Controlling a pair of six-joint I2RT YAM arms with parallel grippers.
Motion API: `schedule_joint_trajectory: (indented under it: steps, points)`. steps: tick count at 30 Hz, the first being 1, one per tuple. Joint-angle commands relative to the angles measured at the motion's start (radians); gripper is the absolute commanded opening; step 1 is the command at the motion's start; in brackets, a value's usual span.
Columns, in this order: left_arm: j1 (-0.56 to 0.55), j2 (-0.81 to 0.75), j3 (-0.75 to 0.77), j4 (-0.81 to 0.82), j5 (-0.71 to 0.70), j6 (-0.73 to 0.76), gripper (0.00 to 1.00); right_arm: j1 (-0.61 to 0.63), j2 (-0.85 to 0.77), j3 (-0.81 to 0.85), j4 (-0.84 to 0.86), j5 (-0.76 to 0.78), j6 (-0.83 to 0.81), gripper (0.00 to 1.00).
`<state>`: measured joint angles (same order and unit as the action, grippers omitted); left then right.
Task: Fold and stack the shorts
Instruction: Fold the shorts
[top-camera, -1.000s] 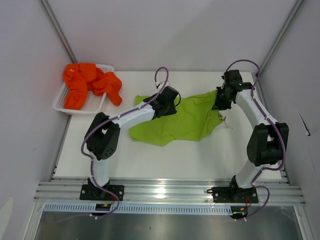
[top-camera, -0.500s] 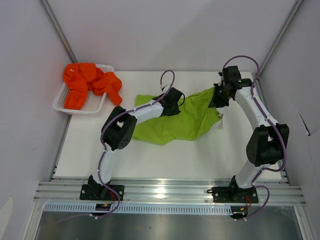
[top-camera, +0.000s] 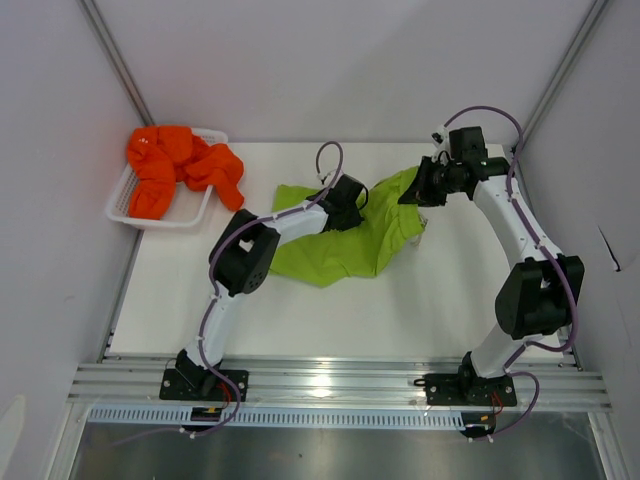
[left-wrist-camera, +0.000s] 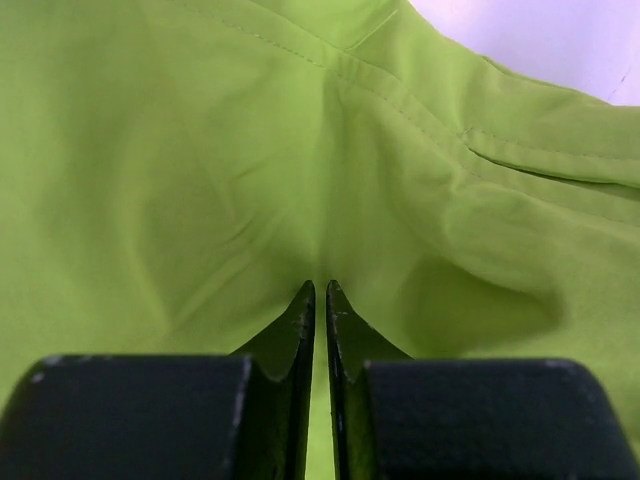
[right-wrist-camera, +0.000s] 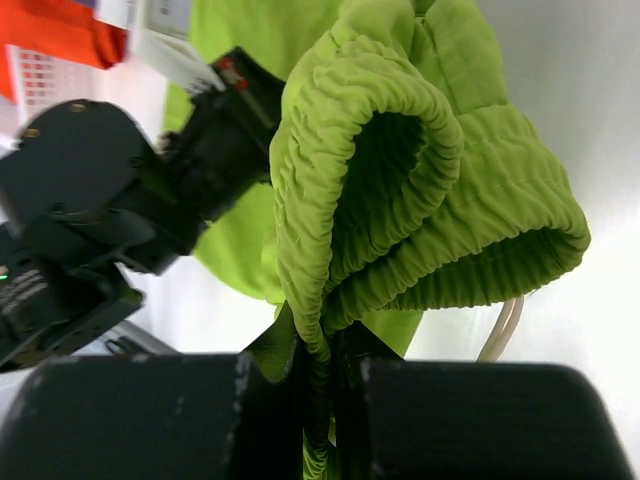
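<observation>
The lime green shorts (top-camera: 335, 245) lie crumpled on the white table, mid-back. My left gripper (top-camera: 343, 210) presses down on their middle; in the left wrist view its jaws (left-wrist-camera: 320, 288) stand almost together, pinching a pucker of the green fabric (left-wrist-camera: 200, 180). My right gripper (top-camera: 412, 193) holds the shorts' right end lifted off the table. In the right wrist view it (right-wrist-camera: 322, 340) is shut on the ruffled elastic waistband (right-wrist-camera: 400, 170), with a white drawstring (right-wrist-camera: 505, 325) hanging beside it. The orange shorts (top-camera: 180, 165) lie bunched in the basket.
The white mesh basket (top-camera: 125, 205) stands at the table's back left corner. Grey walls and metal posts close in the left, right and back. The left arm's elbow (top-camera: 245, 255) stands over the table's left middle. Its black wrist (right-wrist-camera: 120, 190) shows in the right wrist view.
My right gripper has carried the waistband up and leftward, drawing the shorts' right side in. The left jaws have closed on the fabric and the left elbow has swung right.
</observation>
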<state>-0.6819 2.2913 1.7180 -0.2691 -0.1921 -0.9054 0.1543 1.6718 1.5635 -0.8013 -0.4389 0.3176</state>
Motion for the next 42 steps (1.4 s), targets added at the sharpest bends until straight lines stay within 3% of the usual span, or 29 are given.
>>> schedule_joint_trajectory:
  steps: [1, 10, 15, 20, 29, 36, 42]
  points:
    - [0.002, 0.011, -0.017, 0.028, 0.019, -0.043, 0.09, -0.001, -0.023, 0.009, 0.091, -0.133, 0.081, 0.00]
    - [0.027, -0.228, -0.115, -0.042, 0.009, 0.080, 0.16, -0.071, 0.035, 0.052, 0.059, -0.165, 0.120, 0.00]
    - [0.103, -0.430, -0.323, 0.036, 0.072, 0.120, 0.32, -0.078, 0.043, 0.076, 0.031, -0.147, 0.107, 0.00]
    - [0.211, -0.565, -0.441, -0.025, 0.114, 0.174, 0.45, -0.078, 0.062, 0.105, -0.021, -0.115, 0.080, 0.00]
    - [0.395, -0.647, -0.636, -0.019, 0.128, 0.232, 0.73, -0.073, 0.089, 0.171, -0.116, 0.005, 0.021, 0.00]
    - [0.443, -0.641, -0.704, 0.010, 0.140, 0.247, 0.74, -0.062, 0.086, 0.168, -0.118, 0.011, 0.015, 0.00]
    - [0.436, -0.599, -0.768, 0.103, 0.235, 0.226, 0.64, -0.058, 0.091, 0.165, -0.125, 0.032, 0.012, 0.00]
